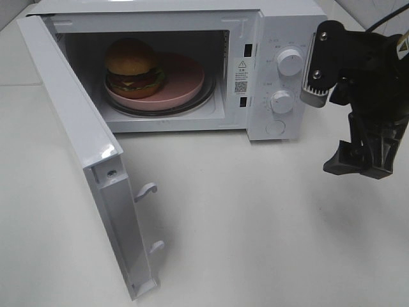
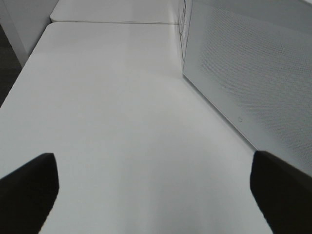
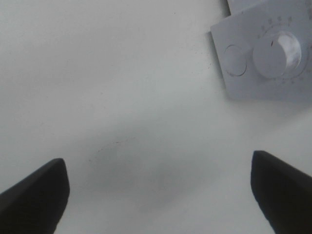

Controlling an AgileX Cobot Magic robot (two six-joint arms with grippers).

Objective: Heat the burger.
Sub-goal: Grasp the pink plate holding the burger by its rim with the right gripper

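Door-closing looks like the step in hand: the burger (image 1: 132,66) already sits on the pink plate (image 1: 185,80) inside the microwave (image 1: 268,25), and the door (image 1: 77,160) hangs wide open toward the front. A flat push on the door's outer face, swung steadily until the latches catch, should serve; then a dial (image 1: 291,62) needs turning. The right claw (image 1: 358,163) hovers spread and empty beside the control panel. The left claw (image 2: 151,195) is spread too, holding nothing, near the door's outer face. The table (image 1: 255,224) is plain white and smooth.
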